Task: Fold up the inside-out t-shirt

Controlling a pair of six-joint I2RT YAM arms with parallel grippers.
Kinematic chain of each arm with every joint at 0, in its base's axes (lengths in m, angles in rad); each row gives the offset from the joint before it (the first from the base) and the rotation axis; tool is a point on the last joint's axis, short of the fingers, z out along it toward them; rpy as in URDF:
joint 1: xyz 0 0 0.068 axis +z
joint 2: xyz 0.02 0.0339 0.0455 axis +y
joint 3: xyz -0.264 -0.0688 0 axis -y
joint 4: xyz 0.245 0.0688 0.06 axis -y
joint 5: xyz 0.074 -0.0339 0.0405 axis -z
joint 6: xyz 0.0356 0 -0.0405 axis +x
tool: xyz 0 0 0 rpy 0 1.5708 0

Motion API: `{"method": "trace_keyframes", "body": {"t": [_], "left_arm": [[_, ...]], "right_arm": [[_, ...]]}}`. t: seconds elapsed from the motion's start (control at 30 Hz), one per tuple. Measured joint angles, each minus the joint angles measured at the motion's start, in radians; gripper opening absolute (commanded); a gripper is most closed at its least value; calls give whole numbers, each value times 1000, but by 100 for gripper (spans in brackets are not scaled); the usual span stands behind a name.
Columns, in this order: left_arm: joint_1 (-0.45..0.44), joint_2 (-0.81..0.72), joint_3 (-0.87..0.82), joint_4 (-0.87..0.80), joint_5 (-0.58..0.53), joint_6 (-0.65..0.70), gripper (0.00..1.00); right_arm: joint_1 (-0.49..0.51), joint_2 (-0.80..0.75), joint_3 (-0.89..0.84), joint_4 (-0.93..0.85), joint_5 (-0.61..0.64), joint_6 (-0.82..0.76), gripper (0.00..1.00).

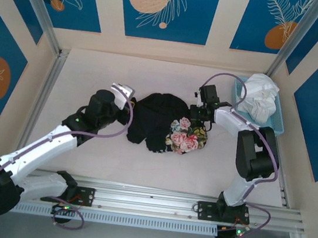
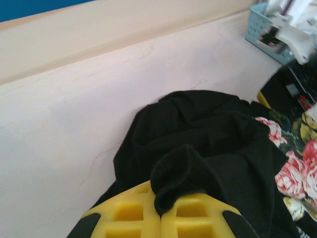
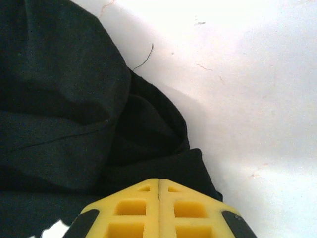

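While both arms reach in over the pale table, the black t-shirt lies bunched in a heap at its middle, between the 2 grippers. Its long axis runs left to right, tilting slightly nearer toward the right, and the floral print faces up at that right, near end. At the far right corner a blue basket holds a white cloth. The left gripper is clamped on a raised fold at the shirt's left edge. The right gripper has its fingers pressed together at the shirt's far right edge; whether cloth is caught between them cannot be told.
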Motion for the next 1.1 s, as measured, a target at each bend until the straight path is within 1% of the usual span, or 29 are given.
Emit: {"method": "trace_keyframes", "body": {"t": [0.23, 0.37, 0.47, 0.63, 0.8, 0.9, 0.97, 1.0, 1.03, 1.1], "left_arm": [[84, -3, 84, -41, 18, -64, 0], [126, -2, 127, -82, 29, -88, 0], [180, 15, 198, -129, 45, -108, 0], [311, 78, 423, -195, 114, -177, 0], [452, 93, 597, -212, 214, -264, 0], [480, 85, 630, -219, 273, -288, 0], [481, 74, 608, -235, 305, -292, 0], [483, 64, 576, -245, 319, -291, 0], [484, 53, 536, -261, 327, -290, 0], [492, 35, 442, -295, 328, -284, 0]], "right_arm": [[-105, -243, -45, 23, -97, 16, 0], [-130, -334, -72, 40, -121, 31, 0], [-170, -381, -70, 38, -145, 42, 0], [-231, -454, 0, 9, -149, 61, 0], [-226, -587, 35, 17, -151, 80, 0], [-185, -674, -15, 39, -151, 104, 0], [-111, -723, -98, 50, -141, 125, 0], [-48, -743, -160, 51, -139, 143, 0], [21, -751, -223, 58, -130, 164, 4], [160, -729, -353, 68, -122, 212, 21]]}}
